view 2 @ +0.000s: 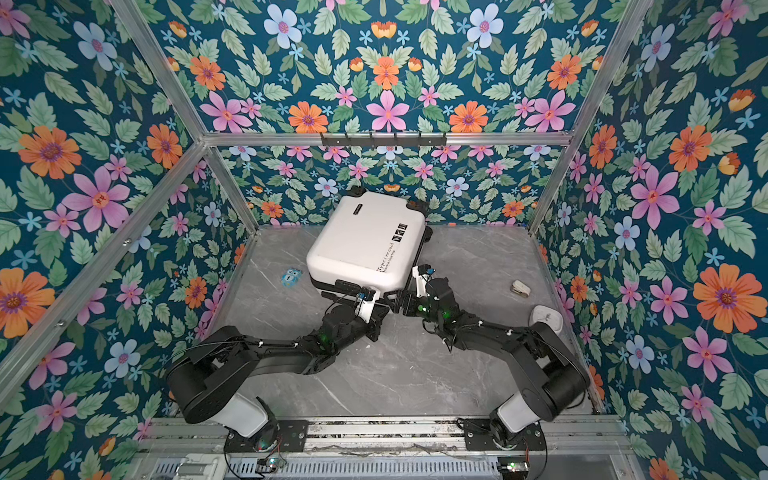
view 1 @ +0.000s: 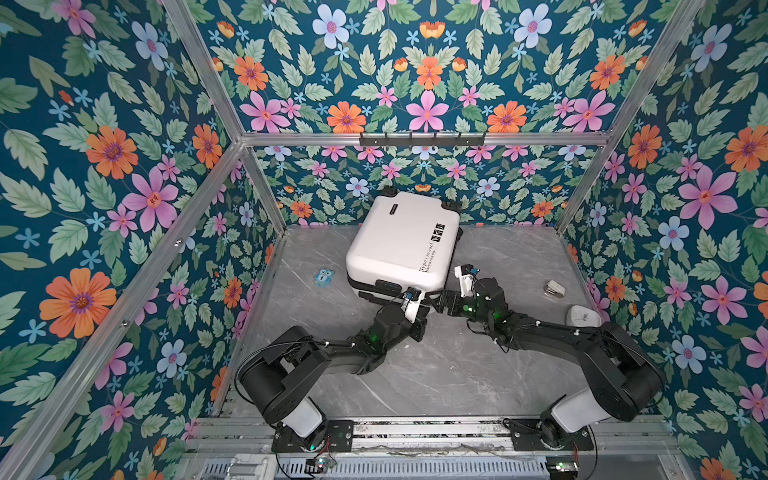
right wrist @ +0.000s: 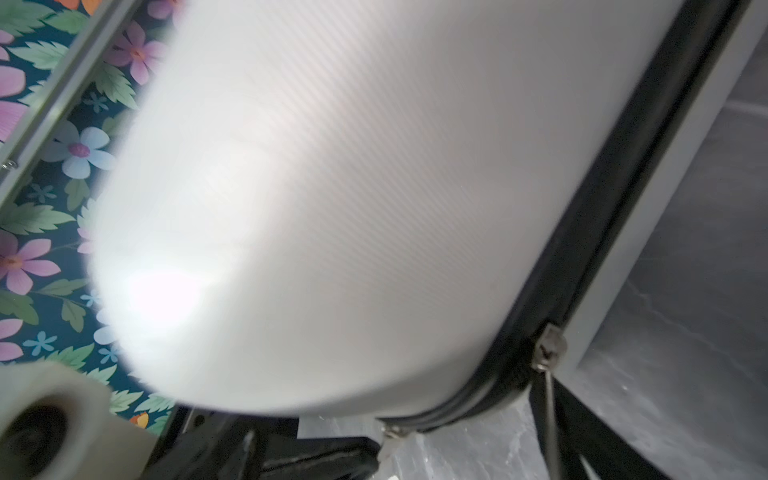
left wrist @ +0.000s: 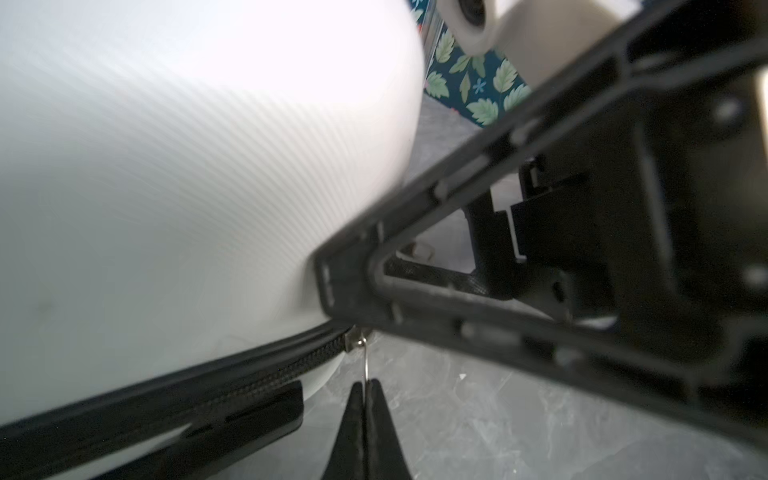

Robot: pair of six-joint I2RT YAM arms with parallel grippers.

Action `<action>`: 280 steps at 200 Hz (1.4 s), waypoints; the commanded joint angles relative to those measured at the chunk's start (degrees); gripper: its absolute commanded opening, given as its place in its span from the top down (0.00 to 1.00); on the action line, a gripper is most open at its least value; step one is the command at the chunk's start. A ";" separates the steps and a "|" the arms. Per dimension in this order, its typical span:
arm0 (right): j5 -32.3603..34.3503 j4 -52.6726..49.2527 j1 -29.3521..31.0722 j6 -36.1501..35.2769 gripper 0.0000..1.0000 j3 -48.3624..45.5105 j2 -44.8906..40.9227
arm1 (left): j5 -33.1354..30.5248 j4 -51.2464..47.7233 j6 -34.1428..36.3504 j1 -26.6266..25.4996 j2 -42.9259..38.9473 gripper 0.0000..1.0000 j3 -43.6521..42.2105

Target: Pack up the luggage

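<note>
Luggage [view 1: 401, 245], a small white hard-shell suitcase; left gripper [left wrist: 365, 397] pinches shut on its thin metal zipper pull [left wrist: 366, 362], right gripper [view 1: 442, 299] gapes wide, empty. Skewed tugging could slip the pull free

My two top views hang high over the six o'clock edge, by the arm bases [view 1: 309, 432], and look steeply down toward twelve, both covering the whole table [view 1: 436, 374] and the luggage [view 1: 399, 245]. My left wrist camera sits tight against its zipper pull [left wrist: 365, 365]; the right wrist camera crowds the same white shell and zipper band [right wrist: 590, 232].
</note>
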 commanded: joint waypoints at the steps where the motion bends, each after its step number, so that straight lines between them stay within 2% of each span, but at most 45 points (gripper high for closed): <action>1: 5.74 -6.79 -2.12 -2.17 0.03 0.31 -6.35 | -0.92 5.56 -0.73 -0.04 -1.39 1.00 -1.03; 25: 7.83 -11.96 -5.11 -4.27 0.01 0.21 -12.18 | -1.48 5.57 -1.53 -0.03 -2.33 1.00 -3.56; 58: 4.18 -14.45 -7.01 -5.56 0.01 1.79 -12.08 | -1.35 6.36 -2.93 -0.11 -3.69 1.00 -6.10; 81: 1.18 -10.86 -7.01 -5.07 0.04 -1.25 -11.18 | -3.35 2.02 -2.86 -0.21 -7.21 1.00 -6.17; 99: 0.84 -6.97 -6.27 -6.13 0.11 -5.09 -11.90 | -5.94 -4.84 -3.16 -0.20 -11.33 1.00 -5.02; 115: 3.69 -2.77 -2.61 -8.77 0.13 -8.79 -13.25 | -9.48 -8.69 -4.64 -0.20 -15.25 0.83 -5.90; 130: 8.47 -0.03 2.86 -12.84 0.14 -10.76 -13.15 | -15.22 -12.93 -9.43 -0.11 -19.20 0.65 -7.49; 144: 12.89 4.34 6.26 -13.92 0.14 -12.37 -11.48 | -20.29 -16.22 -15.83 -0.12 -22.85 0.53 -9.56; 168: 15.58 11.44 6.92 -11.28 0.17 -13.32 -6.47 | -26.42 -20.23 -31.43 0.25 -27.43 0.41 -13.90; 181: 16.11 13.47 6.99 -10.28 0.20 -12.60 -3.66 | -25.89 -20.73 -40.41 2.07 -28.04 0.38 -15.95; 201: 15.88 15.98 7.06 -9.05 0.22 -11.60 -0.57 | -19.58 -14.28 -49.05 7.01 -26.42 0.37 -18.63; 216: 16.36 16.58 7.27 -8.60 0.22 -11.30 0.50 | -15.32 -6.66 -52.64 9.62 -23.77 0.37 -19.92; 247: 18.27 18.56 7.67 -8.64 0.23 -12.61 0.81 | -11.41 10.64 -59.53 11.46 -15.94 0.37 -21.28; 280: 19.34 18.97 7.89 -8.92 0.25 -13.92 0.15 | -10.22 31.82 -65.98 12.56 -4.15 0.41 -23.00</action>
